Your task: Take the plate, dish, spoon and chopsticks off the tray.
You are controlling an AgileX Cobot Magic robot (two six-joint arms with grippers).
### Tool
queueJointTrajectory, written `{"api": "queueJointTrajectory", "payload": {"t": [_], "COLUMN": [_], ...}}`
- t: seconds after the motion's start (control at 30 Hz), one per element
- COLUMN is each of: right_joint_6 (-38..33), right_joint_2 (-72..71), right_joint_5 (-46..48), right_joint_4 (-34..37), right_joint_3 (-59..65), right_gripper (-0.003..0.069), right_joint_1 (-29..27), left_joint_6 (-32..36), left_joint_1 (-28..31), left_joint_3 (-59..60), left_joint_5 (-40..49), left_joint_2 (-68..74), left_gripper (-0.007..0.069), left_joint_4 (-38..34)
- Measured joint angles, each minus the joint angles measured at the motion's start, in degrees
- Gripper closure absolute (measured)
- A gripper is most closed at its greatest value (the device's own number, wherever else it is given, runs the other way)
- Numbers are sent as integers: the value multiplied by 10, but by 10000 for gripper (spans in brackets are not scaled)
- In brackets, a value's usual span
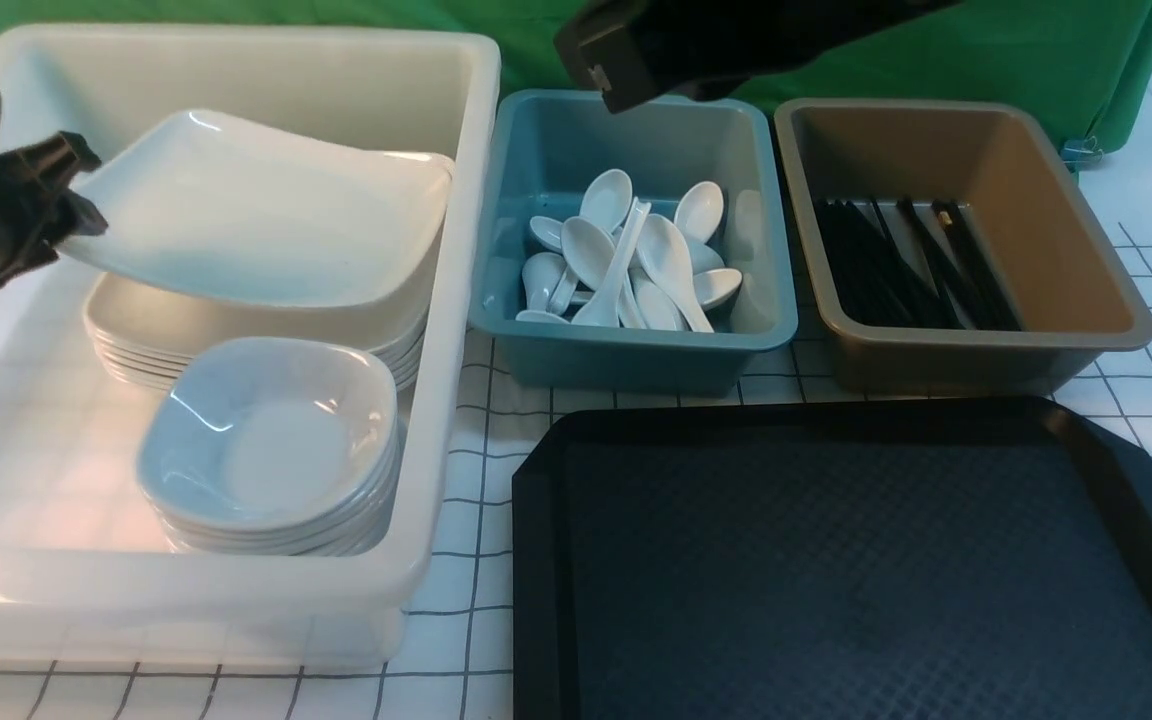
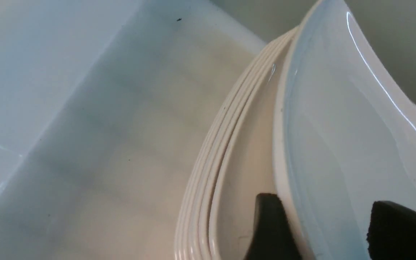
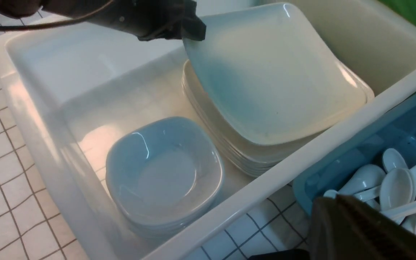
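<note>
I see the tray (image 1: 856, 560) sitting bare, well off to the right of my left gripper (image 1: 71, 185). The plate (image 1: 266, 205) leans tilted inside the white tub (image 1: 236, 60), its far edge down on the plate stack (image 1: 136, 355), its raised edge between my left gripper's parted jaws; I cannot tell whether a pad touches. It looks glossy, stiff, slippery and breakable; the rim is the only handhold. My right gripper (image 3: 356, 231) is closed, holding nothing. I read no writing anywhere.

The plate (image 1: 256, 215) lies tilted on a plate stack (image 1: 136, 340) in the tub (image 1: 456, 300), left of the tray (image 1: 836, 560).
</note>
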Motion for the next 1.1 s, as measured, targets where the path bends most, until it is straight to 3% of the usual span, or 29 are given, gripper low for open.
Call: {"api": "queueJointTrajectory", "payload": {"t": [0.13, 0.27, 0.53, 0.67, 0.77, 0.8, 0.83, 0.9, 1.1], "right_joint_6": [0, 0, 0, 0, 11, 30, 56, 98, 219], "right_joint_2": [0, 0, 0, 0, 0, -3, -7, -15, -67], "right_joint_5": [0, 0, 4, 4, 4, 4, 6, 15, 86], "right_joint_4": [1, 4, 6, 1, -21, -43, -78, -129, -343], "right_joint_3": [0, 0, 0, -7, -26, -42, -55, -69, -70], "right_gripper": [659, 659, 659, 659, 659, 659, 659, 659, 659], "right_joint_1": [0, 0, 0, 0, 0, 0, 0, 0, 0], "left_joint_6": [-24, -28, -29, -3, 13, 22, 30, 46, 91], "left_joint_1": [-1, -1, -1, -3, -7, -9, -9, -11, -46], "left_joint_3": [0, -2, -41, -76, -102, -117, -125, -133, -138], "left_joint_5": [13, 24, 91, 156, 207, 247, 267, 286, 354], "left_joint_2": [0, 0, -6, -28, -56, -82, -106, -142, -293], "left_gripper": [137, 84, 85, 211, 373, 496, 557, 601, 627], "left_joint_4": [55, 85, 135, 144, 153, 153, 152, 147, 138]}}
